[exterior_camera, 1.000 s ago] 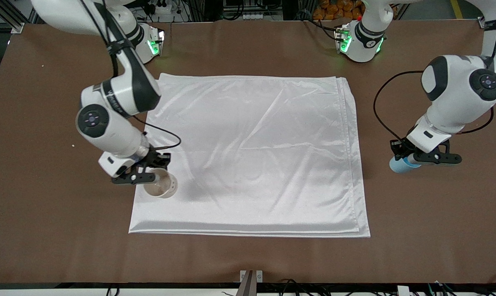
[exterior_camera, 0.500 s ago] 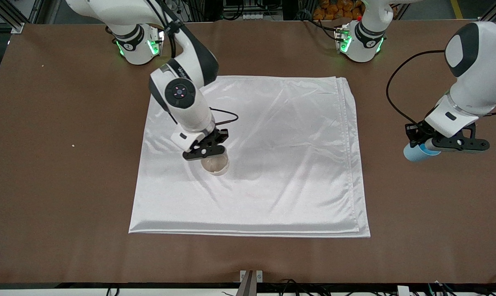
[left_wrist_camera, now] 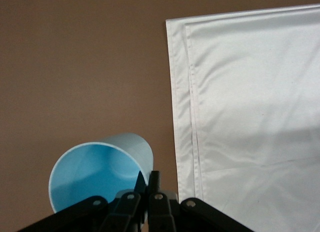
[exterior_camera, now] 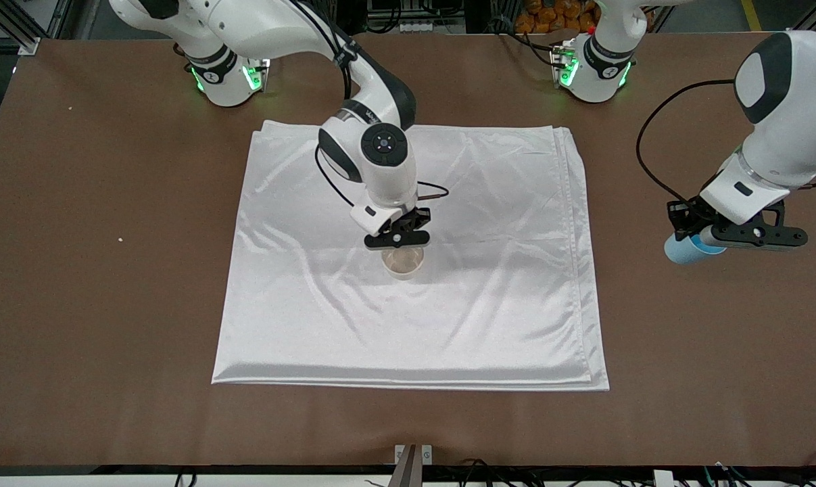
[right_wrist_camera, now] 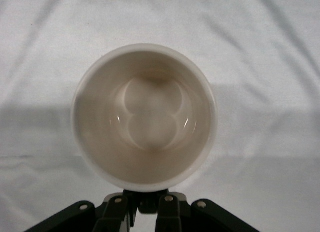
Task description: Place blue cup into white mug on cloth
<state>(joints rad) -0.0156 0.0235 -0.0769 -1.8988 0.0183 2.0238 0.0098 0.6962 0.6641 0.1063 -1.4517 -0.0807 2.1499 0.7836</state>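
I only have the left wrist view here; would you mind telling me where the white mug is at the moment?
Observer: The white mug is over the middle of the cloth, gripped at its rim by the right gripper.
Operator: Thank you. Is anything inside it?
Observer: No; the right wrist view shows the mug's inside empty, mouth up.
Operator: And where does my blue cup sit relative to the cloth?
Observer: The blue cup, held tilted in the left gripper, is over bare table off the cloth's edge at the left arm's end.
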